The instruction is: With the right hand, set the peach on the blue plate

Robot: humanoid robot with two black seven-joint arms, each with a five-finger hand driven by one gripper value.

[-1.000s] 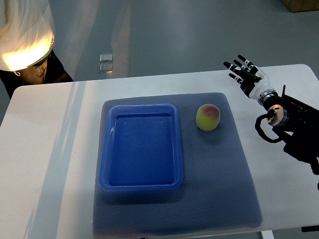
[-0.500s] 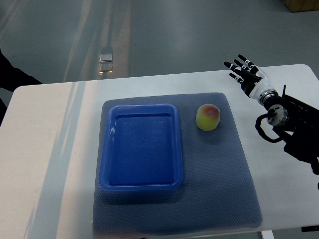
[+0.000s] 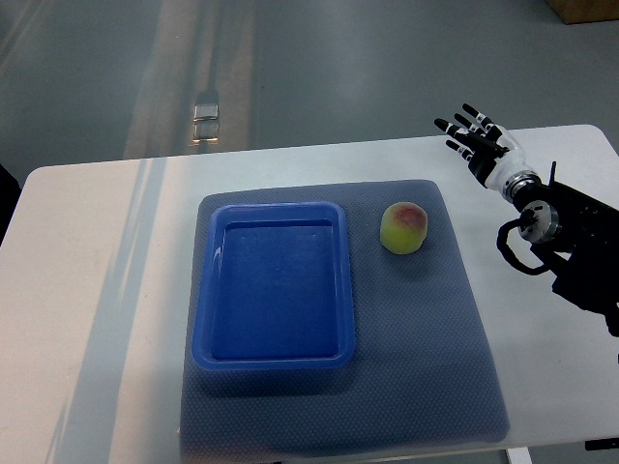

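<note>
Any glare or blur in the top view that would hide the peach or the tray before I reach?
Top view: sharp overall; the peach is clear on the grey mat, casting a soft shadow. Top view: a pale streak of reflected light runs down the white table left of the blue plate, not over it. Top view: the right hand is in focus, fingers spread.

A white table (image 3: 97,290) with rounded corners fills the lower part of the top view, with a grey-blue textured mat (image 3: 426,367) laid on its middle. Beyond its far edge lies a smooth grey floor (image 3: 368,58) showing pale streaks of reflected light. A small square shiny fitting (image 3: 204,117) is set in the floor, and a brown box corner (image 3: 585,10) shows at the upper right.
</note>
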